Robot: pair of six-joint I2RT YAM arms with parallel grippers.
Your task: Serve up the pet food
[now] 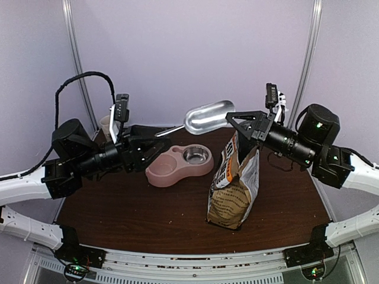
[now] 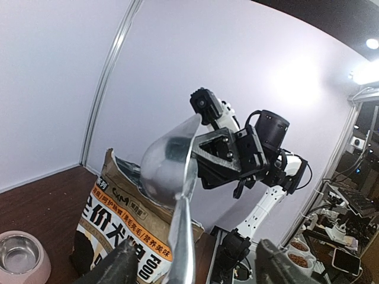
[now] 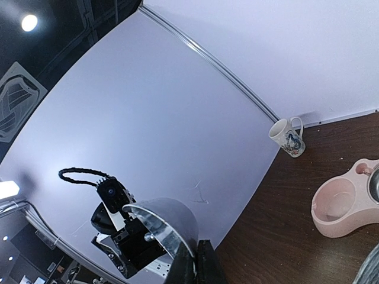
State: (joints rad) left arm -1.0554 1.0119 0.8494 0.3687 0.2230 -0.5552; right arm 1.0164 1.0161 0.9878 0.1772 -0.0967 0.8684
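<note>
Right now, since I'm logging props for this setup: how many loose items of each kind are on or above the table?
Metal scoop: 1
Pink double bowl: 1
Pet food bag: 1
White printed mug: 1
Total: 4

The left arm point(image 1: 77, 155) reaches inward with its forearm about level. The left gripper point(image 2: 198, 263) has its fingers point(image 2: 121, 265) spread wide, and the handle of the scoop point(image 1: 207, 116) passes between them. The right arm point(image 1: 314, 135) reaches in from the opposite side, and the right gripper point(image 1: 232, 120) is pinched closed on the scoop's bowl end at its fingertips.
</note>
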